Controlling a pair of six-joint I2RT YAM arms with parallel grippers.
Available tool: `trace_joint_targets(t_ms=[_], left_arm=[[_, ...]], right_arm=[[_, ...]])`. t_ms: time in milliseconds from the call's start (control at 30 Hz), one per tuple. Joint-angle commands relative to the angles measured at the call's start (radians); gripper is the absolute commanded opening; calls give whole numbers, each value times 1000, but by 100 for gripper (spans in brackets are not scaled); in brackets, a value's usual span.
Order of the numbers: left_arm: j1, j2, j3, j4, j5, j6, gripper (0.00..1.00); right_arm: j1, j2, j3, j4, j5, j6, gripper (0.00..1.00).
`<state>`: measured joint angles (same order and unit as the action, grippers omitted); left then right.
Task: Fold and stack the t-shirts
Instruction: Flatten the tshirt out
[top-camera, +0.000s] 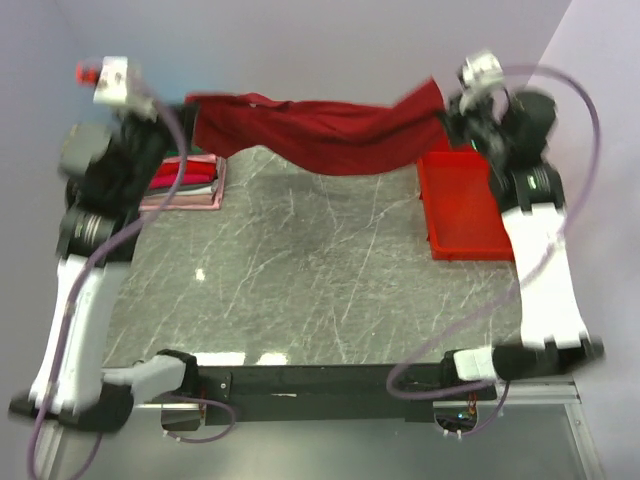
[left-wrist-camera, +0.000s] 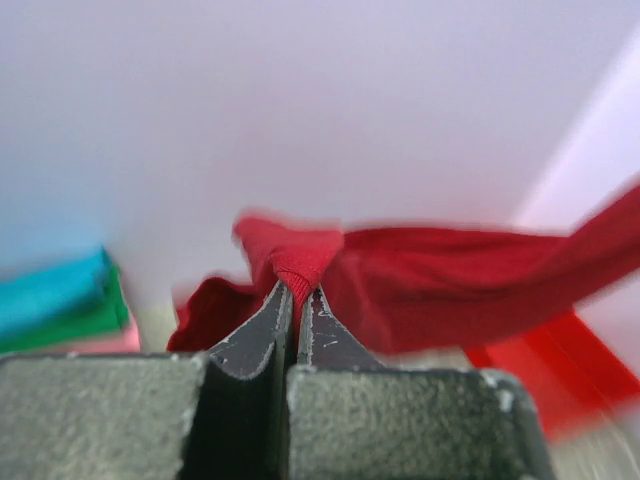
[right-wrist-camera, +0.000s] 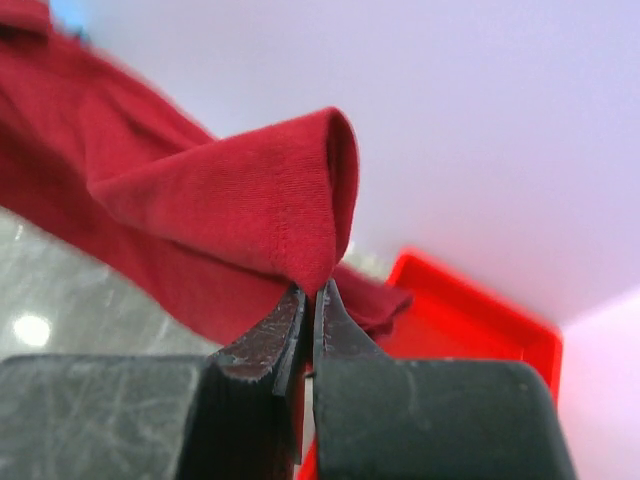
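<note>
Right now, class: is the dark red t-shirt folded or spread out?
Unfolded: the dark red t-shirt hangs stretched and sagging between the left gripper and the right gripper, each shut on one end.

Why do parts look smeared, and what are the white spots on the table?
Top external: glare dots the marble table. Left wrist: dark red t-shirt and red tray blurred, fingers sharp. Right wrist: t-shirt crisp near the fingers, one glare spot on the table.

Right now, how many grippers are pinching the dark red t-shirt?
2: the left gripper holds the shirt near the folded stack, the right gripper by the red tray. Neither is hidden.
</note>
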<state>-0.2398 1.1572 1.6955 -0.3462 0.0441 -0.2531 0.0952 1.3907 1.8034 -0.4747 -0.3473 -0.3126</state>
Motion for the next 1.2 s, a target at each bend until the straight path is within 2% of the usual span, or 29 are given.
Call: trace_joint_targets(t_ms=[0, 33, 67, 133, 167, 233, 267, 300, 333, 400, 467, 500, 600, 667, 733, 800, 833, 967, 1167], left_arm=[[0, -262, -240, 12, 173, -30, 0], [0, -319, -328, 19, 207, -55, 0], [0, -371, -493, 10, 241, -111, 0], [0, -497, -639, -19, 337, -173, 1], [0, -533, -774, -28, 379, -245, 0], [0, -603, -888, -59, 484, -373, 0], [0, -619, -983, -65, 525, -411, 0], [0, -643, -1020, -88, 554, -445, 0], [0, -655, -1086, -100, 583, -507, 0], [0, -688, -1120, -141, 616, -540, 1], [0, -703, -1129, -229, 591, -542, 0], [0, -708, -1126, -262, 580, -537, 1], [0, -688, -1122, -355, 545, -506, 0], [0, -670, -1131, -394, 518, -497, 0], [0, -660, -1157, -402, 511, -503, 0], [0, -662, -1175, -410, 507, -511, 0], [0, -665, -1183, -413, 502, -512, 0], [0, -705, -1169, -430, 468, -509, 0], [0, -711, -1163, -438, 453, -500, 0]], right_arm=[[-31, -256, -392, 148, -105, -55, 0], [-31, -365, -497, 169, -111, -128, 0], [-32, -416, -676, 168, -107, -169, 0], [-32, -528, -821, 130, -94, -265, 0], [-32, -551, -916, 98, -85, -301, 15], [-32, -588, -978, -17, -79, -396, 35], [-35, -598, -1016, -50, -70, -417, 66], [-35, -608, -1029, -77, -73, -433, 77], [-35, -627, -1036, -122, -84, -454, 83], [-35, -634, -1033, -140, -128, -454, 84], [-35, -602, -995, -171, -179, -441, 86], [-35, -578, -981, -179, -252, -434, 86], [-5, -388, -877, -269, -367, -460, 86], [55, -190, -770, -358, -369, -496, 82], [107, -26, -708, -404, -358, -517, 82], [145, 52, -645, -407, -329, -525, 82], [165, 103, -638, -375, -268, -523, 82], [265, 215, -601, -277, -103, -531, 81], [334, 398, -512, -298, -30, -536, 71]])
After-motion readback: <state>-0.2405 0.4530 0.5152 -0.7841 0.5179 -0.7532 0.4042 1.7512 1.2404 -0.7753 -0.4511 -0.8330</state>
